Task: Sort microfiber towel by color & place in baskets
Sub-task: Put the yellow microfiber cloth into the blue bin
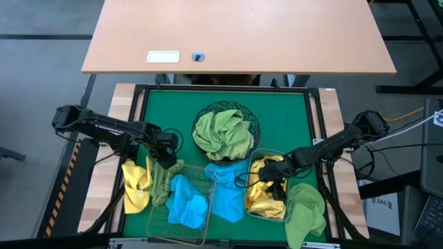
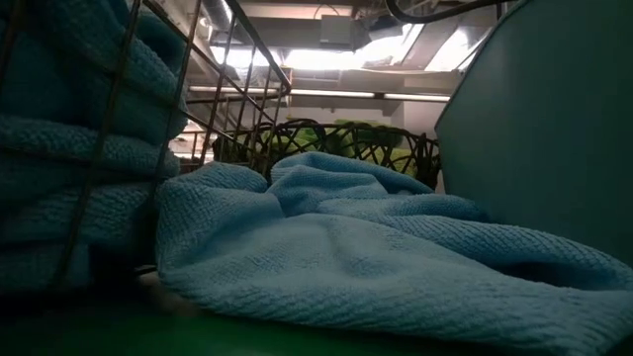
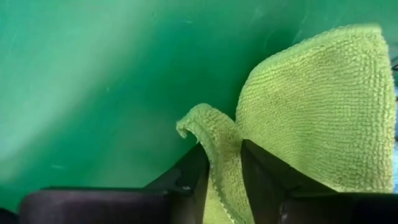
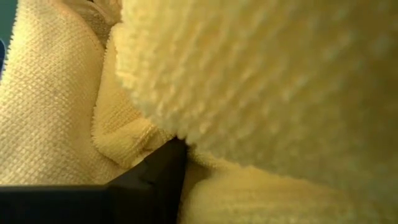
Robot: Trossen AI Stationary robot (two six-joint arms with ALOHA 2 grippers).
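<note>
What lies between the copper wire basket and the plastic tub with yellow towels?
A sky blue towel lies there on the green mat, between the copper wire basket and the plastic tub. The high view shows it.

Soft yellow microfiber towel fabric (image 4: pixel 267 81) fills almost the whole right wrist view. One fluffy, loopy fold sits very close to the lens, and flatter waffle-textured yellow cloth (image 4: pixel 50 106) lies beside and beneath it, with a stitched hem edge running between them. One dark finger of the right gripper (image 4: pixel 152 177) pokes up from the frame edge and presses into the crease where the folds meet
</note>
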